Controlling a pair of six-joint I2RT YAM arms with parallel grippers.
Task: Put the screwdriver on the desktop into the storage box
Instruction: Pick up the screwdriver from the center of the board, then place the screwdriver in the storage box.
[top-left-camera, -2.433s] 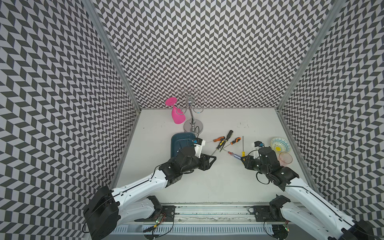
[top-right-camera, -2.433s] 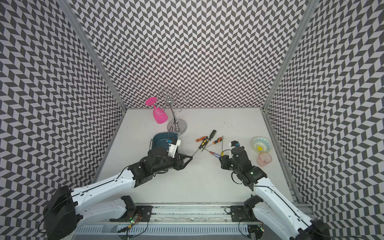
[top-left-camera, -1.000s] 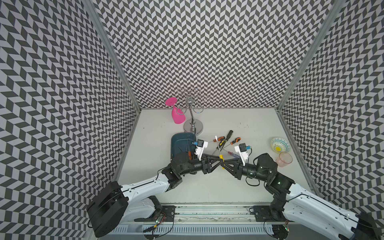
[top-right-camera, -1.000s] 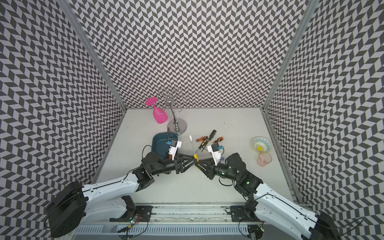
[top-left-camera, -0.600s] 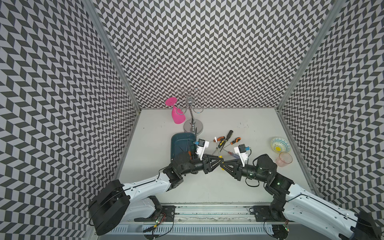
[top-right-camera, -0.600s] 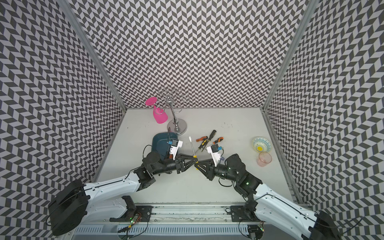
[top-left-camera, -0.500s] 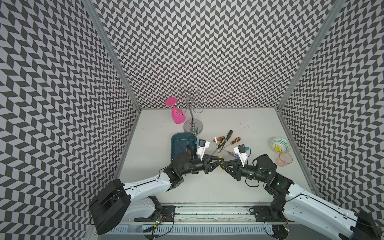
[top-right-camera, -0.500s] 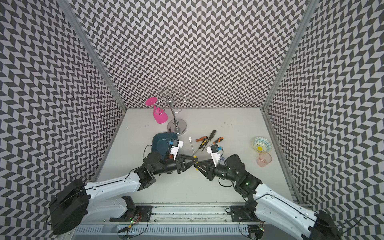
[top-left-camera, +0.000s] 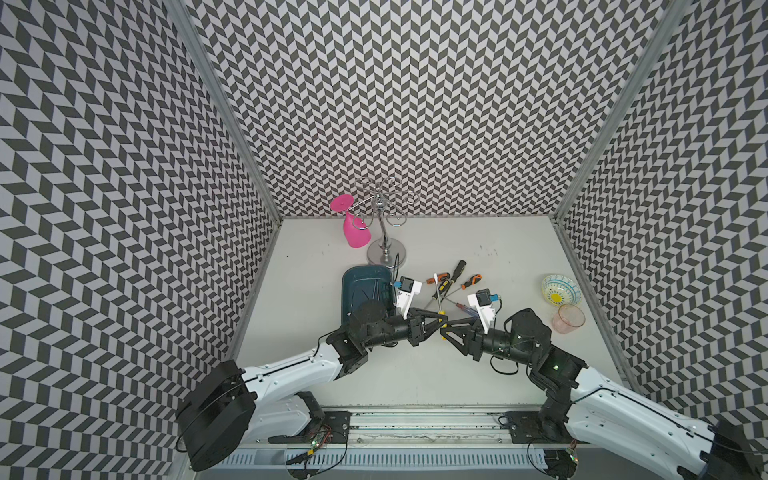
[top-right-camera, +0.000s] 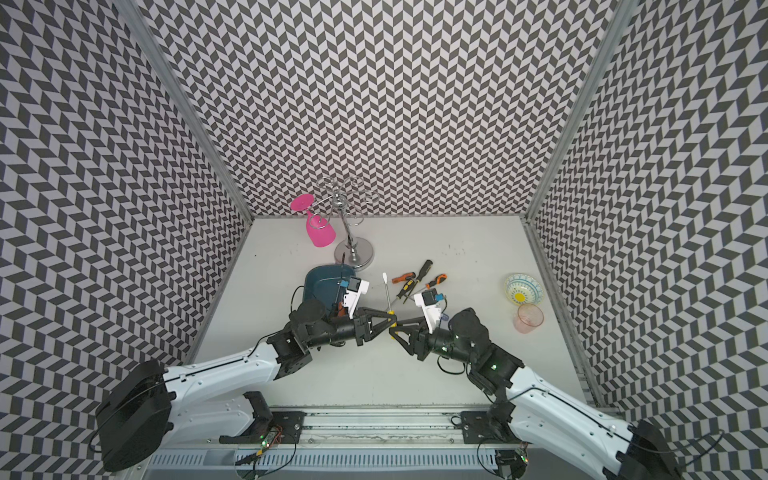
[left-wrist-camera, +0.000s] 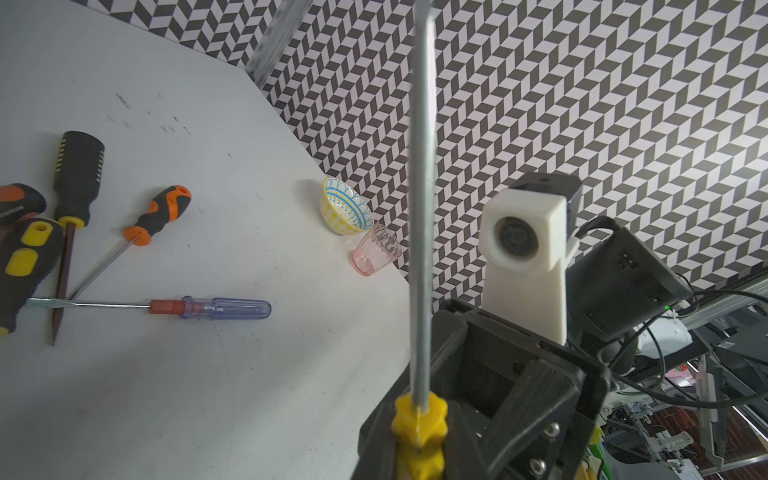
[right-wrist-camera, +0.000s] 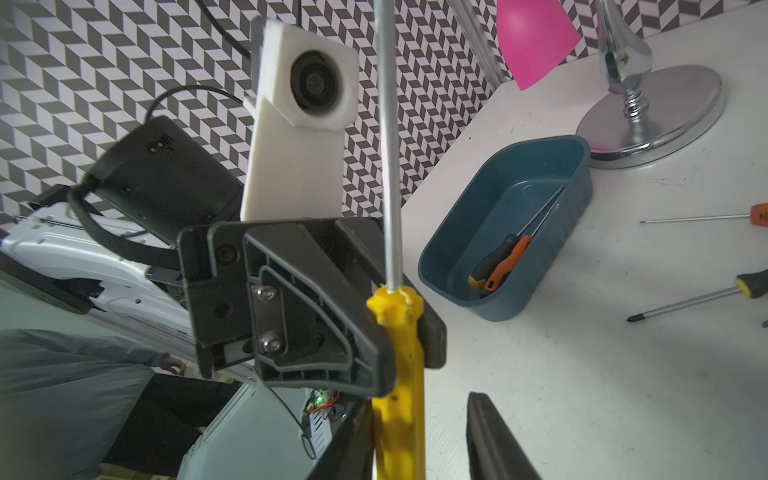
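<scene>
The left gripper (top-right-camera: 390, 319) is pinched tight on the yellow handle of the screwdriver (top-right-camera: 387, 293), gripping it just below where the metal shaft begins; the right wrist view shows its fingers (right-wrist-camera: 365, 357) pressed against both sides of the handle. The right gripper (top-right-camera: 392, 331) meets it tip to tip and sits lower on the same handle, with its jaws spread. In its own wrist view one finger lies against the handle and the other finger (right-wrist-camera: 490, 436) stands clear of it. The screwdriver is held off the desktop (top-left-camera: 316, 266), its shaft rising from between the left fingers. The box (top-left-camera: 353, 286) lies just beside the left gripper's wrist, on the side away from the right gripper, and two screwdrivers (right-wrist-camera: 500, 262) with orange and black handles lie inside it. Beyond the tips of both grippers, toward the back wall, five loose screwdrivers (left-wrist-camera: 160, 214) lie crossed on the desktop, the nearest one with a clear blue handle (left-wrist-camera: 224, 308). A bowl (top-left-camera: 562, 289) and a pink cup (top-left-camera: 568, 318) stand close together on the right gripper's outer side.
</scene>
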